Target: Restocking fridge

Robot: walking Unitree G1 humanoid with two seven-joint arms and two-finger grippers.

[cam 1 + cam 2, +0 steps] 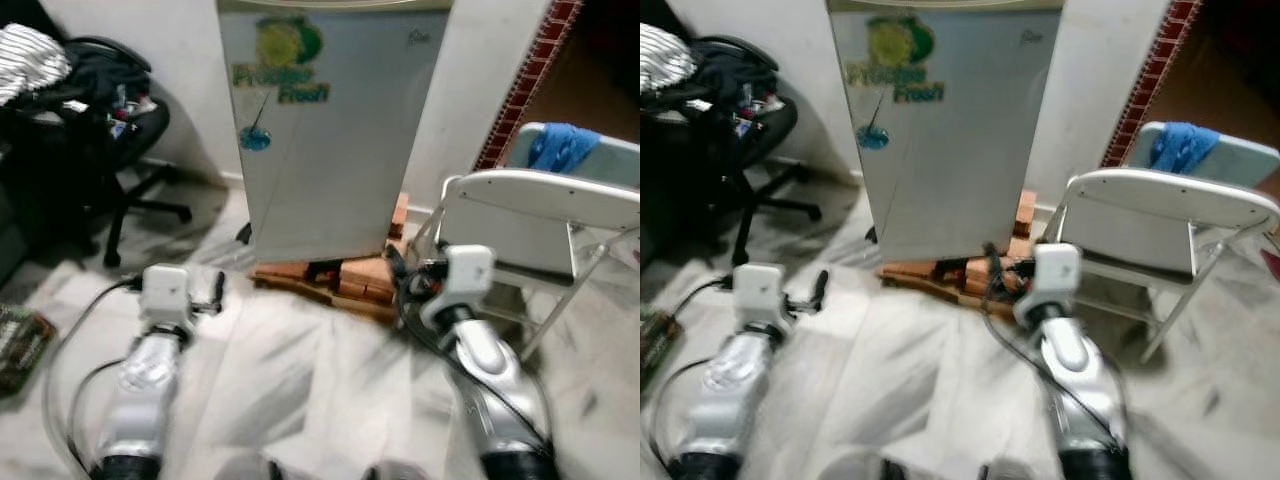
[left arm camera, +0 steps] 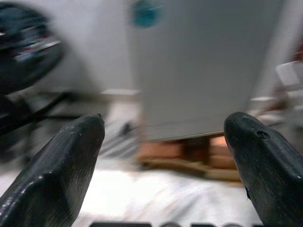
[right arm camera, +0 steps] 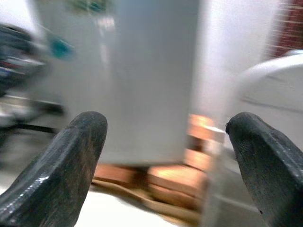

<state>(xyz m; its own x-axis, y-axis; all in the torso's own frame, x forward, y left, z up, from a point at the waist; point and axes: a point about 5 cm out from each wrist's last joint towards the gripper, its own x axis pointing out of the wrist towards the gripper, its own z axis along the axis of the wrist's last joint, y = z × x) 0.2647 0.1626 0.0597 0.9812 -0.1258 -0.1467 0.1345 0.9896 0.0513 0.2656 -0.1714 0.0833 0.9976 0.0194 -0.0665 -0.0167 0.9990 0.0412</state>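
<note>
Left eye view: chair [image 1: 540, 215] beside fridge [image 1: 330, 130]

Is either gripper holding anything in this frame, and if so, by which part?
Nothing is held. The left gripper and right gripper are both open and empty, facing the closed fridge.

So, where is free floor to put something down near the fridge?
The pale floor between the left gripper and right gripper, before the fridge, is bare. It is crowded left by the office chair and right by the folding chair; bricks lie under the fridge.
</note>
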